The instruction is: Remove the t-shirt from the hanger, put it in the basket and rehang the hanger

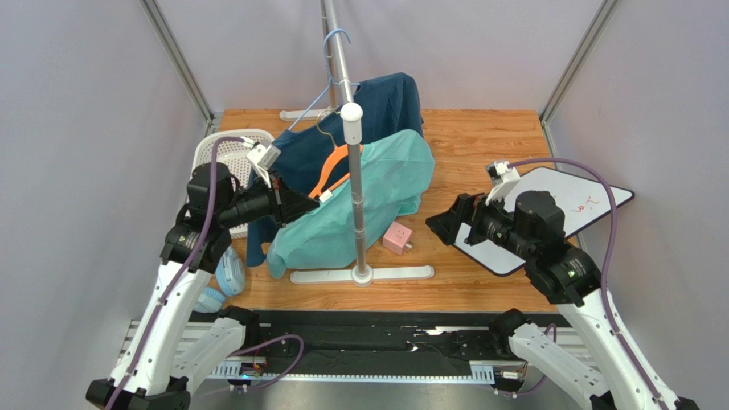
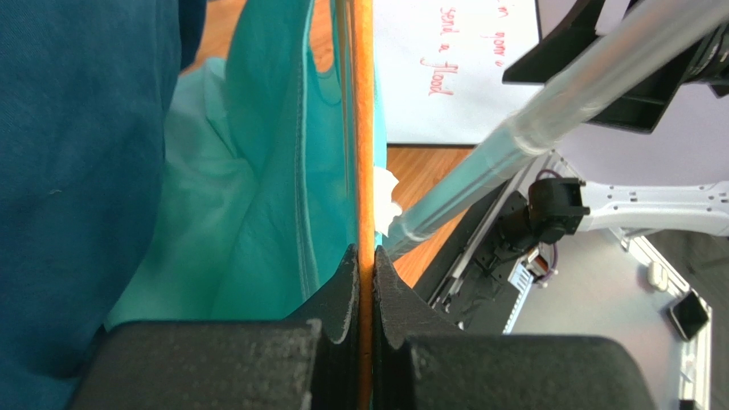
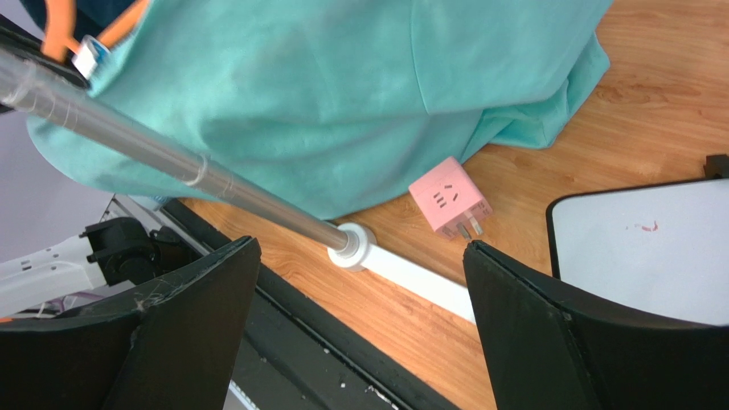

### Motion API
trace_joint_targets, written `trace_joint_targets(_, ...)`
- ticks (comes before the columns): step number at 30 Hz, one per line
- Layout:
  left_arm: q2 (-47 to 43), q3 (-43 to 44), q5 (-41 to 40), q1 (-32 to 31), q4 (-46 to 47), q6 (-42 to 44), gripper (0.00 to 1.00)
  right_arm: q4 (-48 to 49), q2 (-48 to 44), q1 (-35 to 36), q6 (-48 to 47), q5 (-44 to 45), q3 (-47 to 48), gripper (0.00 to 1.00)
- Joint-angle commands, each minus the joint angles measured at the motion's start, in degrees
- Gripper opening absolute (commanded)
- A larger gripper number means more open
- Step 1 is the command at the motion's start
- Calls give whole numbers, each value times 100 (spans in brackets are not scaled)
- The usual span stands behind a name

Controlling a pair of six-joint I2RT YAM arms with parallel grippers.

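A teal t-shirt (image 1: 381,179) hangs on an orange hanger (image 1: 329,175) beside the rack's upright pole (image 1: 355,201). My left gripper (image 1: 318,198) is shut on the hanger's lower end at the shirt's left edge. The left wrist view shows the orange bar (image 2: 364,128) pinched between the fingertips (image 2: 349,282), with teal cloth (image 2: 248,196) to its left. My right gripper (image 1: 438,226) stands wide open to the right of the shirt, high over the table. In its own view the jaws (image 3: 361,246) hold nothing and the shirt's hem (image 3: 342,94) hangs ahead of them.
A dark blue shirt (image 1: 376,107) on a light blue hanger (image 1: 329,51) hangs behind. The rack's white foot (image 1: 359,275) lies on the table, a pink plug cube (image 1: 397,238) beside it. A whiteboard (image 1: 565,201) lies under the right arm. A white basket (image 1: 224,154) stands at the left.
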Motion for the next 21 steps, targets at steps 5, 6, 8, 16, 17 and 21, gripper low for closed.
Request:
trace_joint_targets(5,774,-106,744,-62,1409,-501,0,1275,841,18,-261,449,683,91)
trace_joint_targets(6,958,-36,727,-105,1445,-492,0,1338,946,18,-235,484,771,91)
trace_joint_targets(8,1144,79,622,-246,1419,-431,0,1469,1314,10,-226,528,1042,88)
trace_joint_targets(16,1768,562,252,-755,1375,-492,0,1751,2177,10,45,-93,1852,78)
trace_joint_targets(17,1786,623,234,-800,1383,-510,0,1960,2221,1,229,-261,1853,79)
trace_joint_targets(21,1821,738,76,-949,1287,-510,0,2139,2580,18,459,-579,2001,83)
